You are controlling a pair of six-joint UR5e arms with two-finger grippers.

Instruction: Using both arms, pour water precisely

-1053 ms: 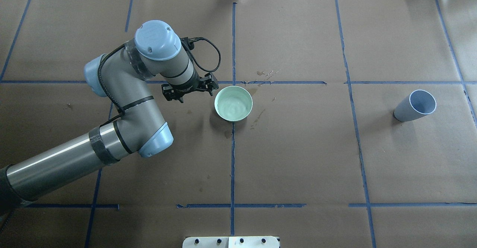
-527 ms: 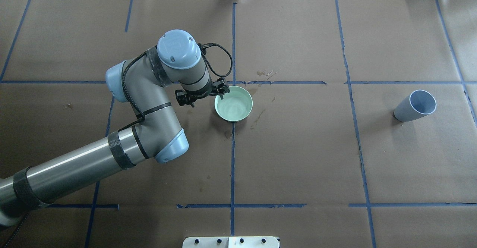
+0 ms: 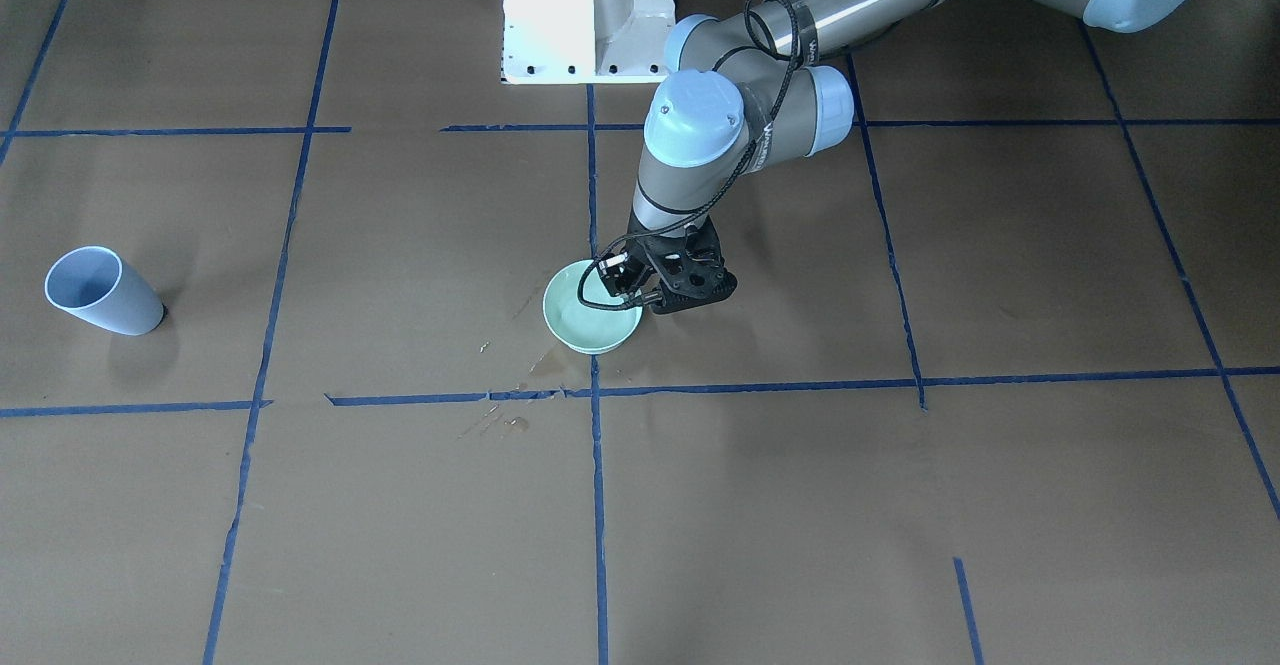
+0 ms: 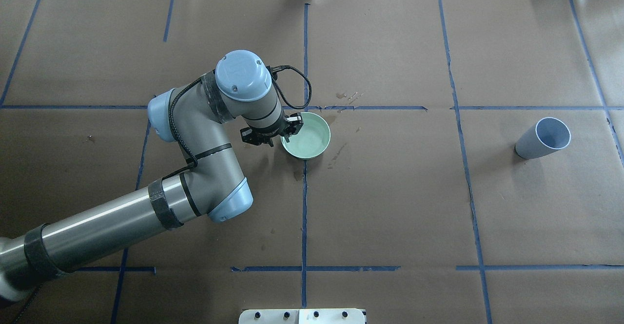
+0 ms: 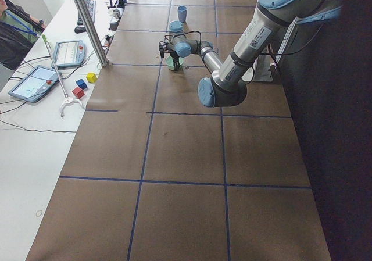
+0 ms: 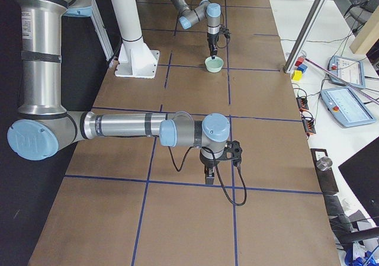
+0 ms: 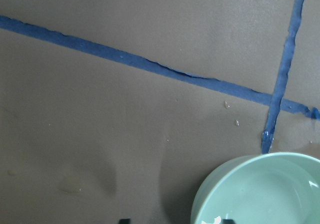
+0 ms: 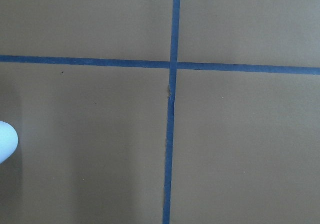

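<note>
**Op:** what's in the containers?

**Eng:** your green bowl (image 4: pixel 325 128) sits upright mid-bench (image 4: pixel 390 207), over a blue tape line (image 4: pixel 304 217) and just beside a crossing; it holds the water (image 4: pixel 308 141); shallow, clear, glossy patches over the pale green bottom. The blue-grey cup (image 4: pixel 529 148) stands mouth up, well apart from the bowl, toward the robot's right end; you can see into its mouth, but I can't tell whether anything is in it.

**Op:** water anywhere else?

**Eng:** yes; dark wet streaks (image 4: pixel 337 151) on the brown paper just beside the bowl on the cup side; more by the tape line beyond it. Your left wrist view also shows small clear drops (image 7: pixel 227 105) on the paper near the tape.

**Op:** fingers?

**Eng:** left gripper (image 4: pixel 291 128) is down at the bowl's rim, on the side away from the cup; fingers spread wide. As far as the wrist view shows, one tip is outside the rim and one over the inside; gripping nothing. The left arm (image 4: pixel 97 226) reaches in with the elbow bent.

**Op:** and the other one?

**Eng:** right gripper (image 6: pixel 208 176) points down over bare paper near a tape crossing, well apart from bowl and cup; the right arm (image 6: pixel 118 125) lies low and level along the bench. You only get that gripper from the side camera; whether its fingers are spread or closed, I cannot tell.
</note>
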